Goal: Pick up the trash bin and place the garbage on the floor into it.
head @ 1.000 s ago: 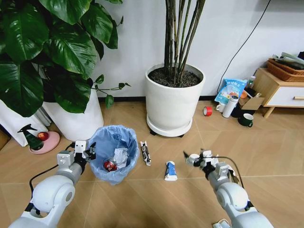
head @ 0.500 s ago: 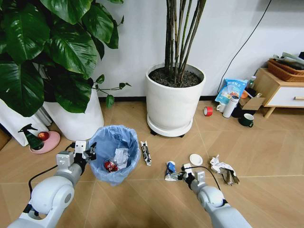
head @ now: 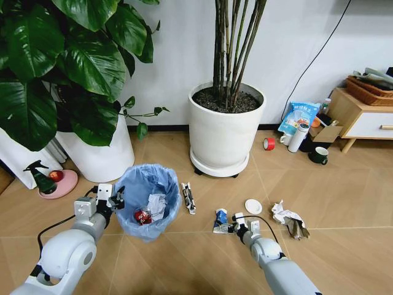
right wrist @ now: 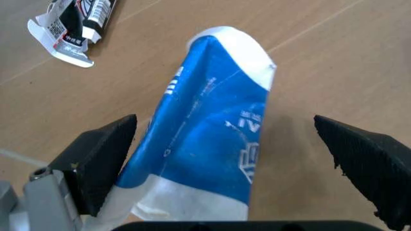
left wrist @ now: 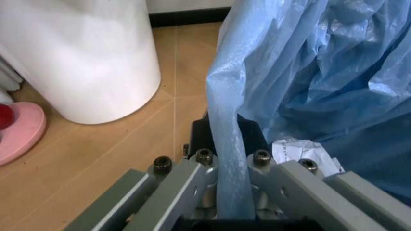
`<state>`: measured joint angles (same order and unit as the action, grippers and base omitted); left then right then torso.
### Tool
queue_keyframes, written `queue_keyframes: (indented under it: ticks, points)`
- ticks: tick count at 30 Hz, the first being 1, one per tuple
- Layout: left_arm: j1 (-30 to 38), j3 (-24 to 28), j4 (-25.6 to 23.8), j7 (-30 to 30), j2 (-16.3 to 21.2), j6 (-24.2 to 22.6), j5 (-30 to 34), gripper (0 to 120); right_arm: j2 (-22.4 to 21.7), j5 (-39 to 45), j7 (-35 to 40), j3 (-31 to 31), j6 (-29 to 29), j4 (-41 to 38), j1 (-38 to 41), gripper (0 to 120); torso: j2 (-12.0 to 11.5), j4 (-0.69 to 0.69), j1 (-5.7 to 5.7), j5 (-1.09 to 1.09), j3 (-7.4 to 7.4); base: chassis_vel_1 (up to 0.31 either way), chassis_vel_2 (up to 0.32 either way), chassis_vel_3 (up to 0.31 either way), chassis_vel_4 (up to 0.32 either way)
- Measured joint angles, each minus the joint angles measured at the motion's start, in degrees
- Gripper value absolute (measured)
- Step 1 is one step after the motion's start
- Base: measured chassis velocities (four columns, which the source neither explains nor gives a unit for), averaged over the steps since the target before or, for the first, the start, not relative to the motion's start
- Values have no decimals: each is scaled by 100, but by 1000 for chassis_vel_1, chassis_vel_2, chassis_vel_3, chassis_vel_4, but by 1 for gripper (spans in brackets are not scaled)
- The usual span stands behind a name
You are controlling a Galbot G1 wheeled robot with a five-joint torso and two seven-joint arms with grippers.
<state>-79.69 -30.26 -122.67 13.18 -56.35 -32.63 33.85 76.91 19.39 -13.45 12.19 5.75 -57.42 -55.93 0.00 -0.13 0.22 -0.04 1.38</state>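
My right gripper (right wrist: pixel 224 159) is spread wide around the blue-white carton (right wrist: pixel 209 149) flat on the floor (head: pixel 344 184); drop lower, centre it, then close. Left gripper (left wrist: pixel 228 166) stays pinched on the trash bin (head: pixel 147 196) rim.

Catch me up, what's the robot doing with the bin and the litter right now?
The left gripper is shut on the trash bin, pinching its blue liner at the rim; a red can and crumpled paper already lie inside. The right gripper is low over the floor, open, its fingers on either side of the blue-white carton. A dark wrapper, a white lid and more paper lie loose.
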Motion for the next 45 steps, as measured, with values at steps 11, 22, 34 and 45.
queue_keyframes:
  ticks: [11, 22, 34, 45]
  points:
    - [16, 0, -50, 37, 97, 1, 73, 0, 254, -378, -15, 62, -274, 567, 259, 96, 0, 0, 0, 0, 0, 0, 0, 0, 0]
    - [90, -4, -39, 39, 82, 1, 82, 0, 456, -672, -23, 213, -526, 999, 462, 59, 1, -2, -1, -3, -1, 0, 0, 0, 0]
    - [159, -6, 4, 46, 104, -1, 125, 0, 512, -756, -31, 258, -624, 1089, 468, 26, 2, 1, -1, 0, -1, 0, 0, 0, 0]
    - [143, -4, 73, 56, 112, -7, 124, 0, 268, -654, 8, 420, -616, 411, 165, 11, -1, -2, 1, 2, 2, 0, 0, 0, 0]
